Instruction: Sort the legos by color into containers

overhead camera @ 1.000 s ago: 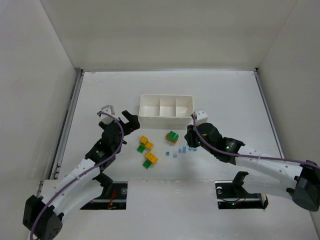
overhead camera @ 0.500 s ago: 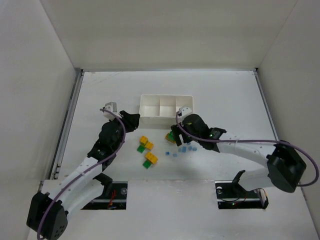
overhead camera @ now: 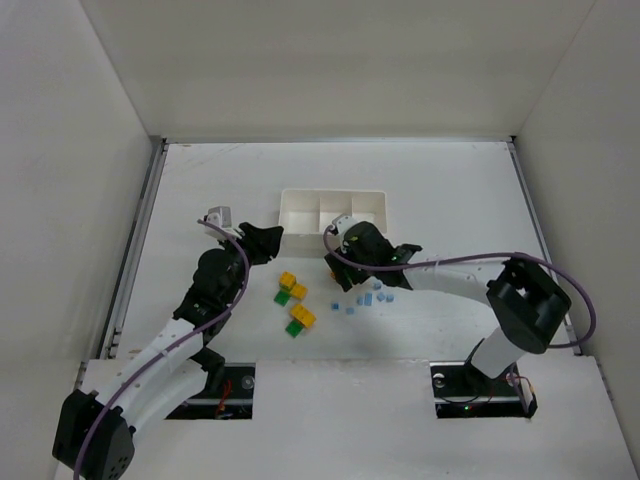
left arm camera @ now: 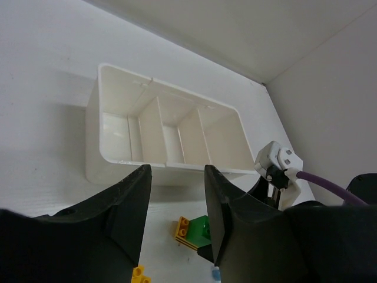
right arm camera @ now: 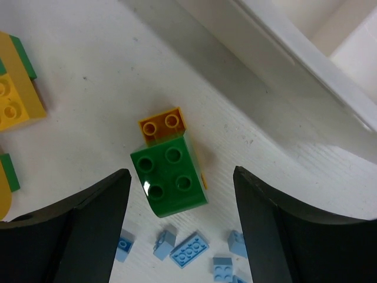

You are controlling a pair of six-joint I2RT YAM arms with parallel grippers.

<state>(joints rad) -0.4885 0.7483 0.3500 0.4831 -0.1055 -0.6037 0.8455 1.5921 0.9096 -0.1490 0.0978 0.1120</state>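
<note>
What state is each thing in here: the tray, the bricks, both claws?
White plastic three-compartment tray: upright, no bricks seen inside.
Green-on-yellow studded brick pair: joined, on the table, ungripped.
Two other yellow-green brick pairs: joined, on the table, untouched.
Tiny light blue pieces: loose, scattered on the table.
Left claw: open, empty.
Right claw: open, straddling the green-on-yellow pair.

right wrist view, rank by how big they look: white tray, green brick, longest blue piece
1. white tray, largest even though the frame cuts it off
2. green brick
3. longest blue piece
</note>
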